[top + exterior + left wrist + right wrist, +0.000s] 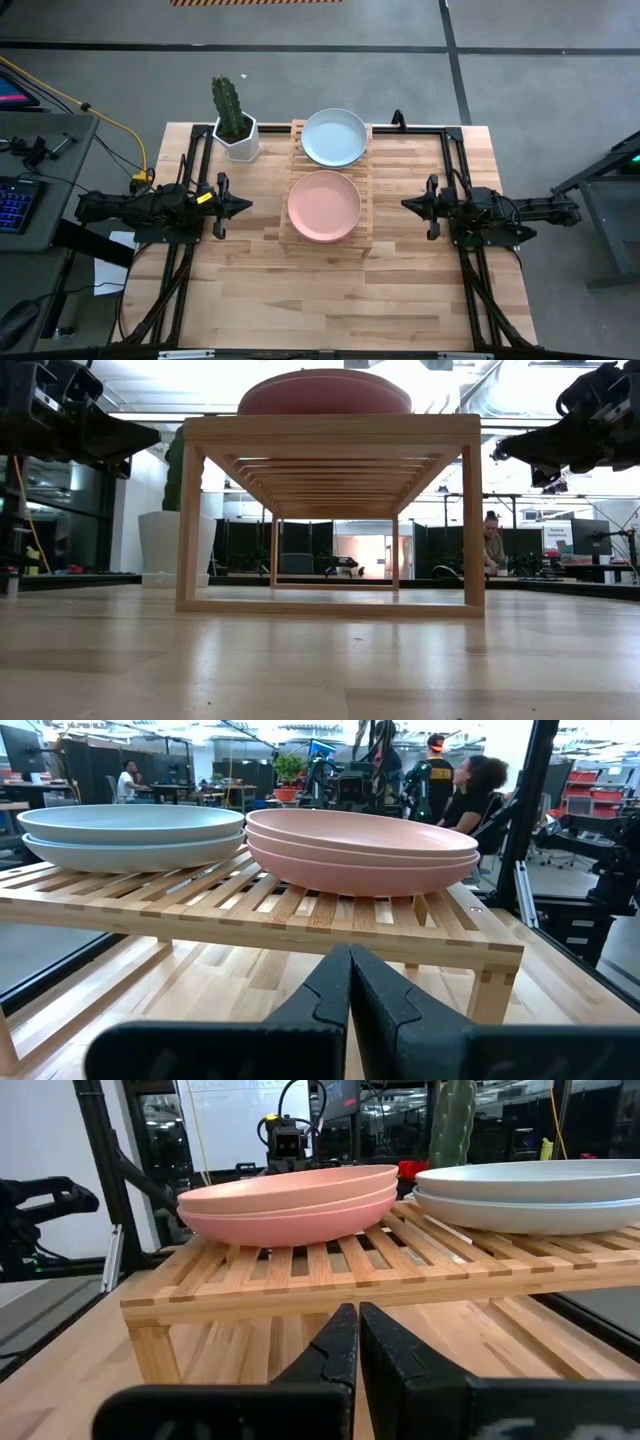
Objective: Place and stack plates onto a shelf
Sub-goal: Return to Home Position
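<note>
Seen from above, each stack is showing only its top plate, so the number of plates is impossible to count. At the frame's left, the dark left gripper (247,205) is hovering over the table, fingers pressed together on nothing. Right of the green cactus (228,105), the pale slatted wooden shelf (283,236) is carrying round matte plates: a light blue stack (335,137) at upper centre and a pastel pink stack (324,205) below it. At right, the dark right gripper (406,205) is hovering, its fingers likewise pressed together. The pale butcher-block table (330,300) is standing on a grey floor.
</note>
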